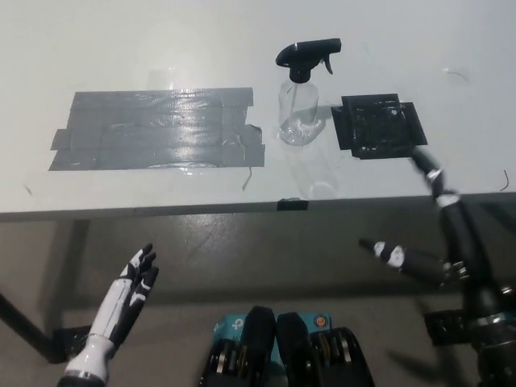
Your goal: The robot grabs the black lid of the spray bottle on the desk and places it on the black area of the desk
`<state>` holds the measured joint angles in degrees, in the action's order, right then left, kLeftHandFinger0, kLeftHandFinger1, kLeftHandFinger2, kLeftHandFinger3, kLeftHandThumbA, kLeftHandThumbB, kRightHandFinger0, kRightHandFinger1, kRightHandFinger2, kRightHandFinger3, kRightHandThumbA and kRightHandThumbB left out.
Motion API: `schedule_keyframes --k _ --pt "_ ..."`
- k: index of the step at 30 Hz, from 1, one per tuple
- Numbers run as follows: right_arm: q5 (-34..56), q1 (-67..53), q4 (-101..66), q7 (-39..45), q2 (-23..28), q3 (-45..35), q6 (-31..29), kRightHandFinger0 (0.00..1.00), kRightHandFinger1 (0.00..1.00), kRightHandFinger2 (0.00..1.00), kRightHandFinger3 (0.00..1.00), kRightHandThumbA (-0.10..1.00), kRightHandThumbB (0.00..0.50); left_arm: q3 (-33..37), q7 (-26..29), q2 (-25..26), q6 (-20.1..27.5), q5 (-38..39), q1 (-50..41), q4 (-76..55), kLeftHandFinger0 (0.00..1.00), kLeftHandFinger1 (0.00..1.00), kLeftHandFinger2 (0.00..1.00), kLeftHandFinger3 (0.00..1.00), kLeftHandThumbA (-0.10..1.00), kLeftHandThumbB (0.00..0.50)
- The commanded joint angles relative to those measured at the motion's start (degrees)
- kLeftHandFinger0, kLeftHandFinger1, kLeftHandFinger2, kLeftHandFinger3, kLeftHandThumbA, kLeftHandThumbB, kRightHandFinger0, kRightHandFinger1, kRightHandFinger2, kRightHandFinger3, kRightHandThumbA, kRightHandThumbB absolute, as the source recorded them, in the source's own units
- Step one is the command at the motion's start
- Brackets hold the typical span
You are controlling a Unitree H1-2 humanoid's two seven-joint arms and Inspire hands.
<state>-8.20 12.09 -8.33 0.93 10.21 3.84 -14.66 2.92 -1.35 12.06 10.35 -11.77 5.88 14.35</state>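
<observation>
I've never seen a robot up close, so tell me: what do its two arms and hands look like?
They don't match. The left hand is white with black segments along slender fingers, on a white forearm. The right hand is black with small white patches at the fingers, on a black arm of dark, mechanical-looking parts at the lower right. No cables are clearly visible.

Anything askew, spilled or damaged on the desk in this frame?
Nothing spilled or broken. The spray bottle stands upright with its black lid on, beside the black area. The grey tape patch is ragged and wrinkled, with loose ends at its right edge. The left hand is below the desk edge; the right hand reaches over the desk near the black area.
</observation>
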Motion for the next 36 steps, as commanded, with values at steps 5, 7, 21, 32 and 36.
schedule_keyframes --k 5,7,21,32,36 --pt "4.01 16.67 -9.72 7.16 7.24 -2.55 13.77 1.00 1.00 1.00 1.00 0.95 0.348 0.21 1.43 -0.37 3.69 -1.33 -3.44 -3.02 1.00 1.00 1.00 1.00 1.00 0.163" --pt "5.08 21.71 -7.50 9.09 8.65 -1.92 18.71 1.00 1.00 1.00 1.00 0.89 0.385 0.26 1.38 -0.42 4.47 -1.24 -4.35 -2.74 1.00 1.00 1.00 1.00 1.00 0.156" --pt "5.09 58.81 37.60 24.78 8.69 6.55 34.94 1.00 1.00 1.00 1.00 0.73 0.442 0.16 1.79 -0.49 4.56 -2.38 -4.21 -2.77 1.00 1.00 1.00 1.00 1.00 0.153" --pt "-6.50 76.59 69.73 28.48 2.14 21.92 25.80 1.00 1.00 1.00 1.00 0.81 0.488 0.43 1.03 -0.66 3.20 -2.23 -3.80 -4.00 1.00 1.00 1.00 1.00 1.00 0.128" --pt "-8.10 78.83 76.09 27.56 0.27 25.05 23.43 1.00 1.00 1.00 1.00 0.81 0.498 0.27 0.56 -0.22 2.58 -2.03 -3.51 -4.73 1.00 1.00 1.00 1.00 1.00 0.103"
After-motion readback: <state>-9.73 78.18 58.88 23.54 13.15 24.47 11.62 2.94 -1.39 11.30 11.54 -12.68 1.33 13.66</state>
